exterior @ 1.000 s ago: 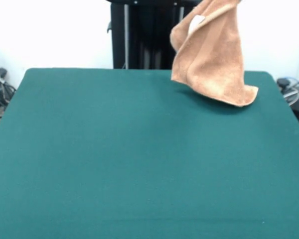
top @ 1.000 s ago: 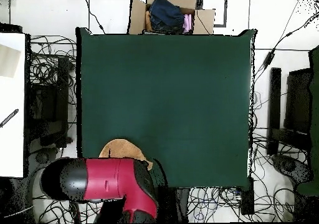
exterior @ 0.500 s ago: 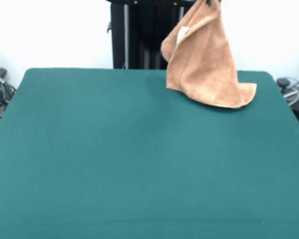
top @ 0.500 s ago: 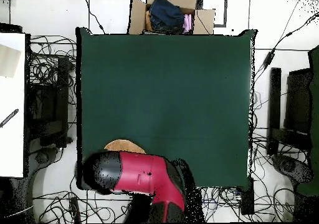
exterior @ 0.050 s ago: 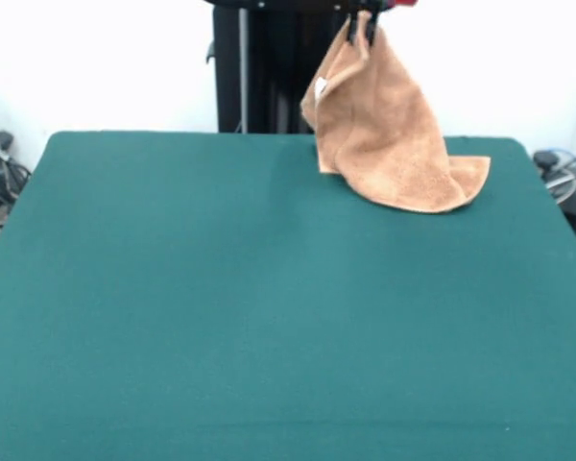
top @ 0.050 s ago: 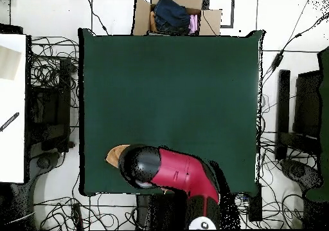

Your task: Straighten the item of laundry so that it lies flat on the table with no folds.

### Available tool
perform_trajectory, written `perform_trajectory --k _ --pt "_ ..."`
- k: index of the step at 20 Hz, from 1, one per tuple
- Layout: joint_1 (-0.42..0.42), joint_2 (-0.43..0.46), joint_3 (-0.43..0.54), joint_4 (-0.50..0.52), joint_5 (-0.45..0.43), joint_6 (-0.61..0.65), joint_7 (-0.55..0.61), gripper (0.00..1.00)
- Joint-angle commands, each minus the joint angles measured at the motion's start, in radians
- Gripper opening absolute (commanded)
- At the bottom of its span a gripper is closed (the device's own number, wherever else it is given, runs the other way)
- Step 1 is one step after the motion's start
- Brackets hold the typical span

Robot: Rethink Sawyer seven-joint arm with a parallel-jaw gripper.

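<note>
Clearly, most of the table (exterior @ 0.050 s ago: 221, 317) is left bare on its near side, and that room should be used: the towel (exterior @ 0.050 s ago: 389, 144) is best drawn slowly toward the open cloth so its trailing hem is dragged flat rather than dropped in a heap. At the far edge the towel is seen hanging in a cone, its lower hem resting on the table. Its top corner is pinched in the gripper (exterior @ 0.050 s ago: 362, 27), which is held high, with the arm (top @ 0.050 s ago: 173, 174) reaching across that corner from above.

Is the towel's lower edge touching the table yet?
Touching. The front view shows the towel's bottom edge spread on the table, its top held by the claw.
</note>
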Motion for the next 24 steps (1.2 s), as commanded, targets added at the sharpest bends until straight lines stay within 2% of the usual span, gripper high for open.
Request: perform_trajectory --k 1,10,24 --pt "-0.051 0.092 0.157 0.046 0.003 -0.058 -0.020 0.00" --pt "-0.113 0.173 0.215 -0.050 -0.052 -0.009 -0.056 0.00" --pt "-0.179 0.232 0.279 -0.177 -0.121 0.077 -0.092 0.00"
